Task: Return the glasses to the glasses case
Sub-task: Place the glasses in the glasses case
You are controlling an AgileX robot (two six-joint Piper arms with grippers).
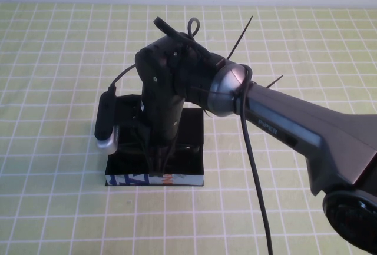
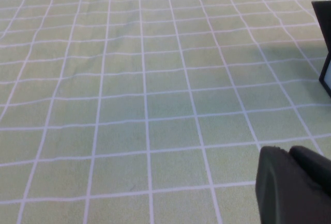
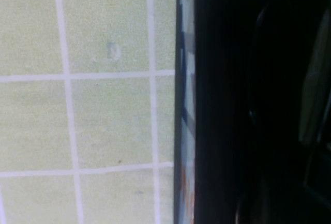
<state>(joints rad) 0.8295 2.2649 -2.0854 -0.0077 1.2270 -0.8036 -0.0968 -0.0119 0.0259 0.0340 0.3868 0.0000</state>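
The glasses case [image 1: 154, 179] is a black open box on the green checked cloth, and its front edge carries blue, white and orange print. My right gripper [image 1: 160, 159] points down into the case from above, and its tip is lost in the dark interior. The right wrist view shows the printed edge of the case [image 3: 185, 105] and a dim reflective shape inside, probably a lens of the glasses [image 3: 313, 94]. My left gripper [image 2: 289, 151] is shut and empty, low over bare cloth. A corner of the case [image 2: 326, 63] shows beyond it. The left arm is out of the high view.
The green checked cloth [image 1: 59, 60] covers the whole table. The right arm's body [image 1: 306, 131] and its cable [image 1: 256, 172] cross the right side. A black camera housing [image 1: 105, 119] hangs at the case's left side.
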